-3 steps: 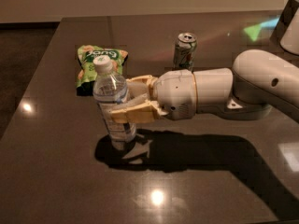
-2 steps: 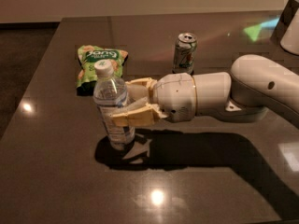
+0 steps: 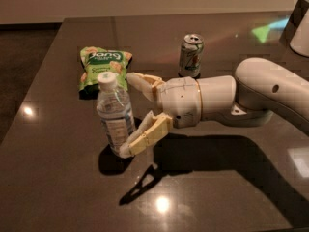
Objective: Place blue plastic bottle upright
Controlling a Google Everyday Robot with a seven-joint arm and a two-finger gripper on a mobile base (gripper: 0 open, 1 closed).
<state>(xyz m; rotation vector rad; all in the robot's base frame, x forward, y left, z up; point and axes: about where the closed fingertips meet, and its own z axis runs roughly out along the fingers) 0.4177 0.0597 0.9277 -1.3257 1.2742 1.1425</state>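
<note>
Since a second earlier the gripper (image 3: 128,114) had spread wide, leaving the clear blue-labelled plastic bottle (image 3: 113,112) upright on the dark tabletop (image 3: 58,187) (release step); next called for withdrawing without nudging it

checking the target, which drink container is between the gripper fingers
The clear, white-capped blue plastic bottle, standing between the spread fingers of the gripper; the green soda can stands apart, farther back.

Lights are reflecting as bright spots on the dim, glossy surface (image 3: 58,178). The tool (image 3: 126,114), spread at mid-scene around the bottle (image 3: 115,117), is throwing a hard shadow nearward; details are looking soft.
</note>
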